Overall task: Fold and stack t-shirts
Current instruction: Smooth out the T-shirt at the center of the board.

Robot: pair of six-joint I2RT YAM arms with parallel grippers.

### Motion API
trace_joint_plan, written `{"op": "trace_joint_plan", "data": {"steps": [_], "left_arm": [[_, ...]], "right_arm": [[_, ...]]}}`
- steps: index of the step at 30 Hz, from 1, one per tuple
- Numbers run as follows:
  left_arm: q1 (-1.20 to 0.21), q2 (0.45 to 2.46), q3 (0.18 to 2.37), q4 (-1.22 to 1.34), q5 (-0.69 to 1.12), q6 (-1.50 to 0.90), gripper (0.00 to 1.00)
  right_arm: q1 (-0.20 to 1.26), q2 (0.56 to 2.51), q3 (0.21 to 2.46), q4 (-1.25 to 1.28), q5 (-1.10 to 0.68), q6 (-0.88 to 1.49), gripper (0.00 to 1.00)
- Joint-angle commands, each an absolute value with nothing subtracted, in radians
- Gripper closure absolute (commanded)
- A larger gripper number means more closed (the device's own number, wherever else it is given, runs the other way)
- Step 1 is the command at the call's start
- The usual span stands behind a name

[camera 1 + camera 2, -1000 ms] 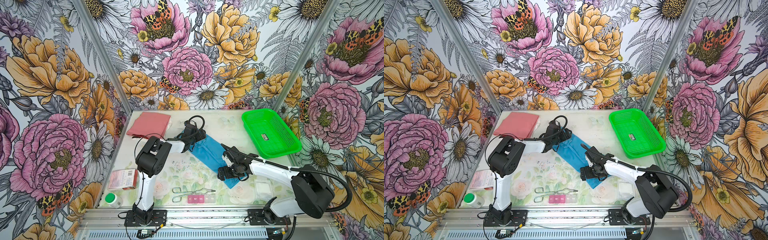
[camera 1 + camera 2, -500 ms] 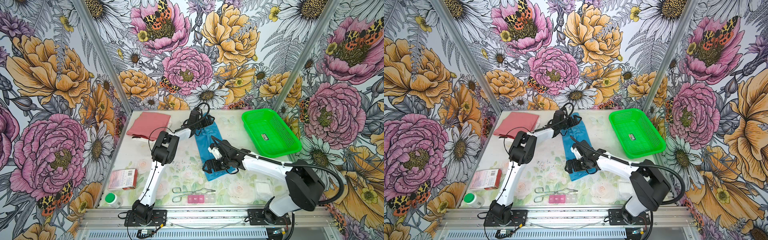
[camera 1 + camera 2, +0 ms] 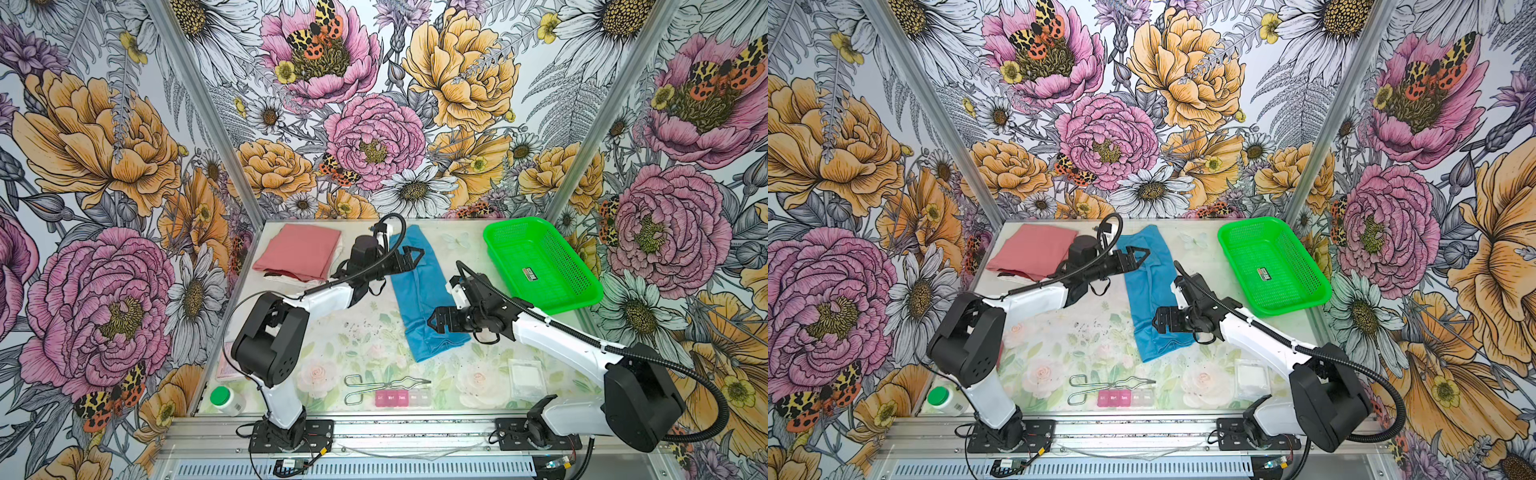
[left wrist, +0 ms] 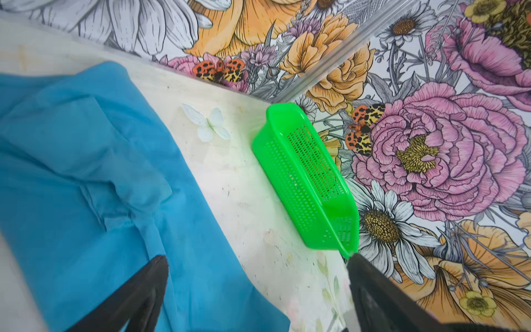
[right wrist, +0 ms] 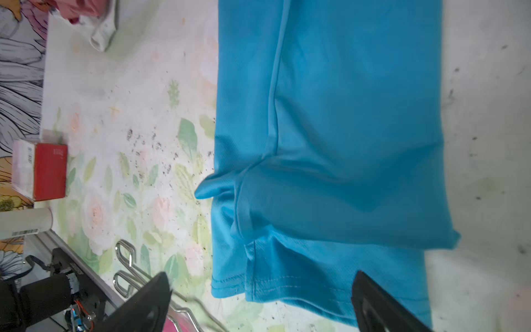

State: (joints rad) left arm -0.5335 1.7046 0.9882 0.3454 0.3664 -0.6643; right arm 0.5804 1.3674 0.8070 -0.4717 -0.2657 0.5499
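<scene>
Both arms have drawn back off the sky-blue t-shirt, which now lies mid-table as a long folded strip, straighter than a second ago. The left gripper hovers over its far end and the right gripper over its near end, both with jaws spread and empty. The near hem layers sit uneven, with a pucker at one side. Pinching only the top layer would likely peel the fold open. The folded salmon-pink t-shirt waits in the far left corner.
</scene>
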Motion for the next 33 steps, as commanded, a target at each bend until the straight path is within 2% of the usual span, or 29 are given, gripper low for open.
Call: {"op": "trace_joint_plan", "data": {"steps": [1,6,10,16,18,24,27,30,33], "left_arm": [[-0.565,1.631,0.838,0.442,0.268,-0.716,0.01],[-0.579,1.541,0.702,0.467,0.236,-0.735,0.01],[-0.577,1.485,0.64,0.469,0.209,-0.735,0.01],[-0.574,1.529,0.692,0.388,0.225,-0.703,0.01],[-0.576,1.572,0.725,0.387,0.235,-0.706,0.01],[-0.578,1.734,0.894,0.324,0.269,-0.691,0.01],[-0.588,1.854,1.026,0.198,0.254,-0.673,0.01],[-0.615,1.929,1.13,0.055,0.161,-0.684,0.01],[-0.678,1.979,1.288,-0.203,-0.032,-0.655,0.01]], "right_arm": [[0.62,1.396,0.781,-0.491,-0.203,0.548,0.01],[0.68,1.465,0.754,-0.483,-0.177,0.563,0.01],[0.728,1.442,0.705,-0.489,-0.224,0.609,0.01],[0.929,1.348,0.69,-0.552,-0.266,0.713,0.01],[0.938,1.301,0.722,-0.582,-0.258,0.726,0.01],[0.799,1.247,0.86,-0.677,-0.203,0.648,0.01],[0.692,1.239,0.885,-0.684,-0.184,0.613,0.01],[0.578,1.219,0.912,-0.703,-0.177,0.578,0.01],[0.463,1.172,0.936,-0.716,-0.167,0.556,0.01]]}}
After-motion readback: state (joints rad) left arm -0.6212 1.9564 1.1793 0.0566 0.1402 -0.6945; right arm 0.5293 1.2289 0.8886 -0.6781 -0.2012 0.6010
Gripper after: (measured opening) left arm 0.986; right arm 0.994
